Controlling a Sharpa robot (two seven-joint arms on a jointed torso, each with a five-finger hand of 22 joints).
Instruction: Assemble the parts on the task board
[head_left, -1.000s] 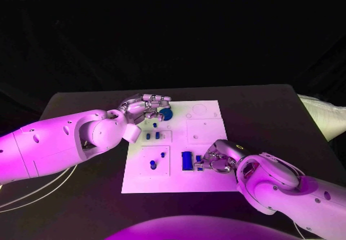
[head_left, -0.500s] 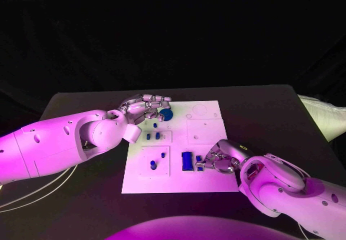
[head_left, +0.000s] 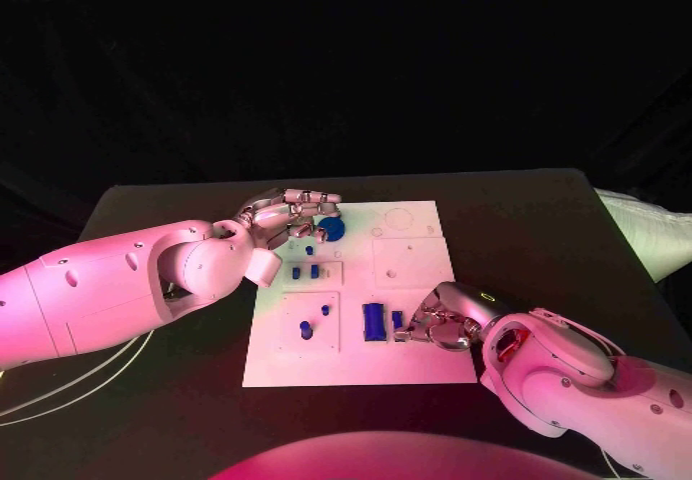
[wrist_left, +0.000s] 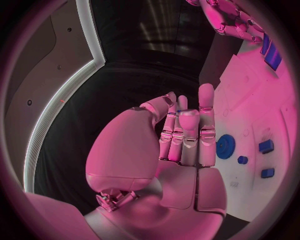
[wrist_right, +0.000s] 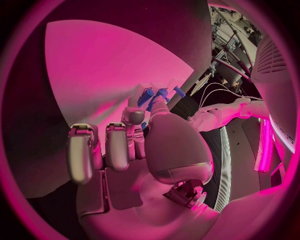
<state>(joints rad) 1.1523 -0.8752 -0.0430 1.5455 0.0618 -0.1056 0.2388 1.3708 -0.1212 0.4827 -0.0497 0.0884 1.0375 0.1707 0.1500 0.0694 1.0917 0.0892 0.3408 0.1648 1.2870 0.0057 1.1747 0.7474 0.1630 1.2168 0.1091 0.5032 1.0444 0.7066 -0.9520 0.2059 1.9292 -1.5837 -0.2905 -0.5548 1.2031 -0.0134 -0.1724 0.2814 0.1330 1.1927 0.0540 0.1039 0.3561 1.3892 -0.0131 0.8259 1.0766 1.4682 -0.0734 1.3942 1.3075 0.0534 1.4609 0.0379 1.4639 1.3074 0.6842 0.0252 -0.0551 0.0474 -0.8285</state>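
- The task board (head_left: 411, 262) lies flat in the middle of the black table (head_left: 534, 215), with small blue parts spread over it.
- The right hand (head_left: 440, 318) rests at the board's near right side, fingers curled in on a small blue part (wrist_right: 147, 96). It looks pinched at the fingertips, just beside the long blue block (head_left: 374, 321).
- The left hand (head_left: 289, 216) hovers at the board's far left corner, fingers held close together and bent. It seems to hold nothing.
- A round blue gear (head_left: 332, 229) lies just beside those fingers; in the left wrist view it shows as a toothed disc (wrist_left: 225, 146).
- The parts look like light, stiff plastic, probably smooth and easy to tip or flick away.
- The pegs are best pinched by their sides, the gear by its rim, the block across its narrow width.
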